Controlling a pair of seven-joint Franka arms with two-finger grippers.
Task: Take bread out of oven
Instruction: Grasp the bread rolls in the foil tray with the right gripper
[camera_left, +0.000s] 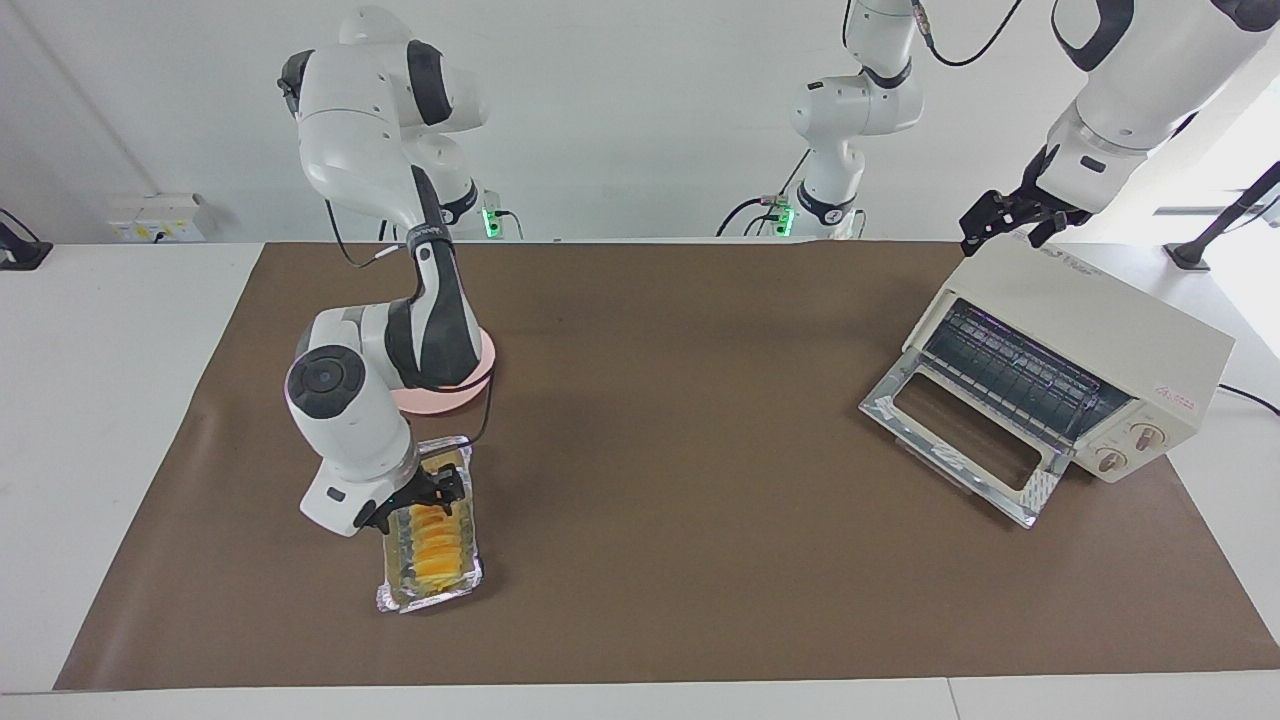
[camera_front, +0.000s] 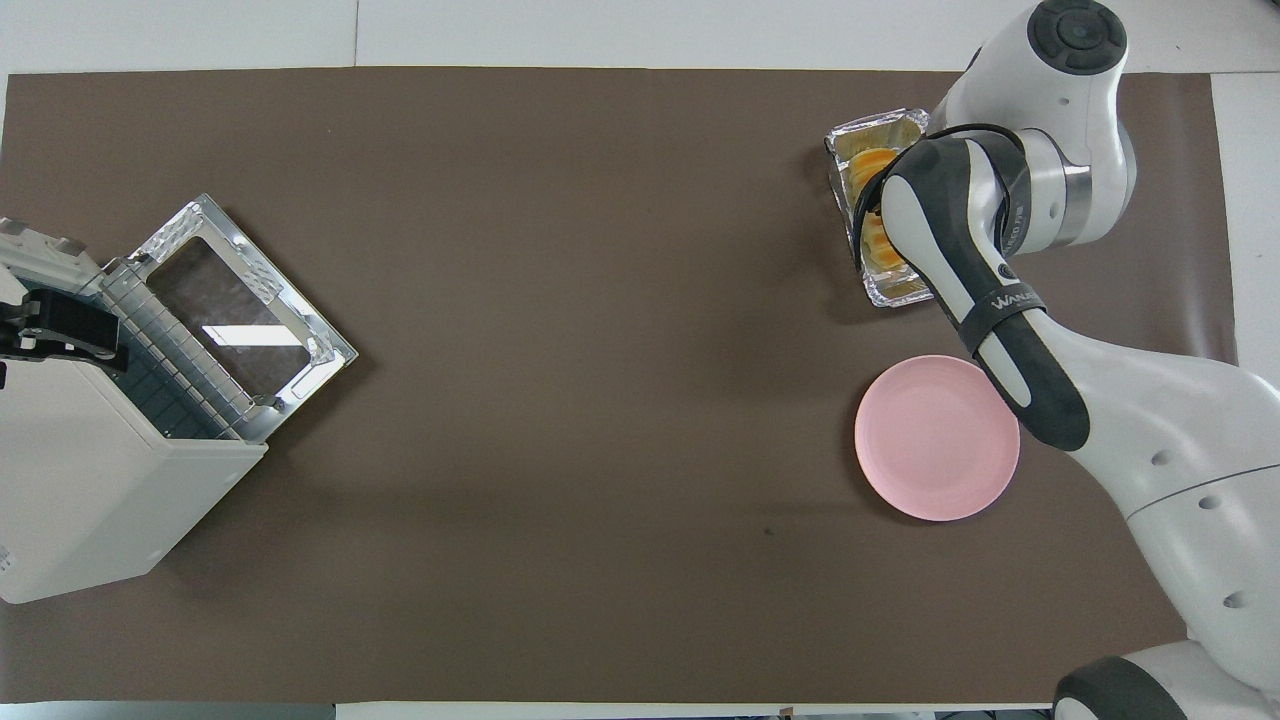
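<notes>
The bread (camera_left: 437, 545) lies in a crinkled foil tray (camera_left: 428, 595) on the brown mat, farther from the robots than the pink plate (camera_front: 935, 437). My right gripper (camera_left: 430, 497) is low over the middle of the tray, right above the bread. In the overhead view my right arm hides that gripper and much of the bread (camera_front: 868, 160). The cream-white oven (camera_left: 1085, 325) stands at the left arm's end of the table, its door (camera_left: 955, 440) dropped open and its rack bare. My left gripper (camera_left: 1005, 232) hangs open over the oven's top edge.
The pink plate (camera_left: 480, 385) is mostly hidden by my right arm in the facing view. The brown mat (camera_left: 680, 420) covers the table between tray and oven. A cable runs off the oven at the table's edge.
</notes>
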